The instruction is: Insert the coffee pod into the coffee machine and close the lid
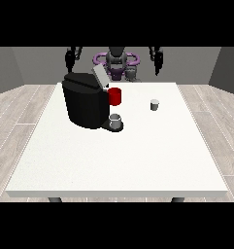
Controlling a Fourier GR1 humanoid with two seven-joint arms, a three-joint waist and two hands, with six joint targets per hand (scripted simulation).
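The coffee pod (154, 104) stood upright on the white surface (118, 160), well apart from both of your robot hands, forward of them toward the camera and nearer the robot hand at the view's right (158, 62) than the other. Neither robot hand touched it.

The coffee machine (87, 104), a black block, sat on the surface further toward the view's left, below and in front of the robot hand at the view's left (69, 59). Its lid (100, 77) was tilted up and open. A red part (115, 96) showed at the machine's side facing the pod, and a small grey cup (115, 120) rested on the machine's low tray just beneath it. Pod and machine stood apart, with bare surface between them.

Both of your robot hands hung raised beside the robot's body (116, 62), above the surface's far edge, holding nothing. You could not tell from this view how far their fingers were open.
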